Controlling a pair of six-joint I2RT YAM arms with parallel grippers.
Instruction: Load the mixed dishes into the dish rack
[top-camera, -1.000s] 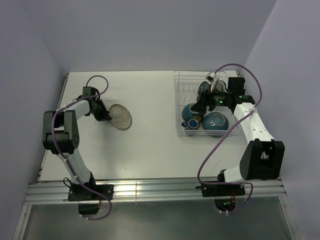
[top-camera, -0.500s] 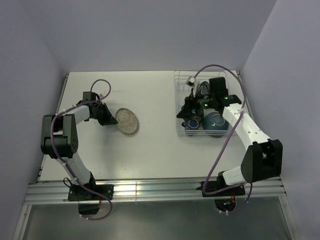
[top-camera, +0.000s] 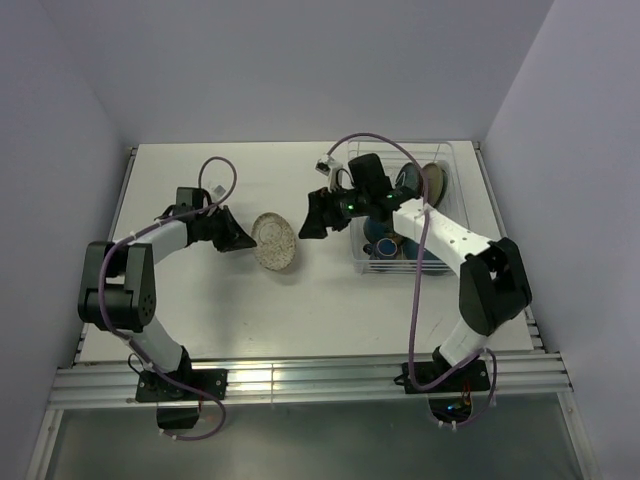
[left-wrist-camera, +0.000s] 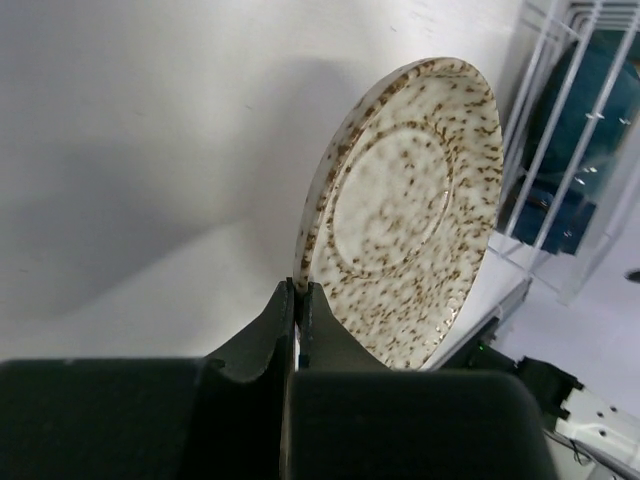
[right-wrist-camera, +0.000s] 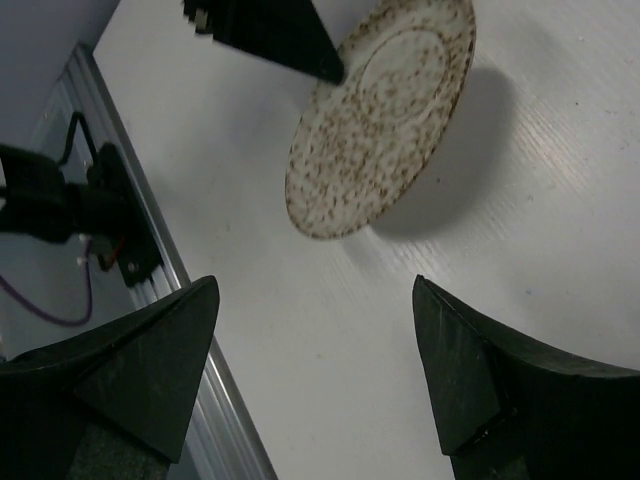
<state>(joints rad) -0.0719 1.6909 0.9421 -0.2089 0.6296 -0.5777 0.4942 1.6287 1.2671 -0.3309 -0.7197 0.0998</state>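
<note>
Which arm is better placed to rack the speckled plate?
Probably the right: the right pincer, open, faces the speckled plate, and the dish rack is on its side. The left pincer holds the rim.

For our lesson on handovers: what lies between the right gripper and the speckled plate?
Nothing: only bare white table separates the open right gripper from the plate, clearest in the right wrist view.

The plate (top-camera: 274, 241), seemingly above the table (top-camera: 200, 300), lies left of the dish rack (top-camera: 448, 165).

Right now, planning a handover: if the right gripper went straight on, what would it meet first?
The right gripper would probably meet the speckled plate, pinched at its rim by the left gripper.
</note>
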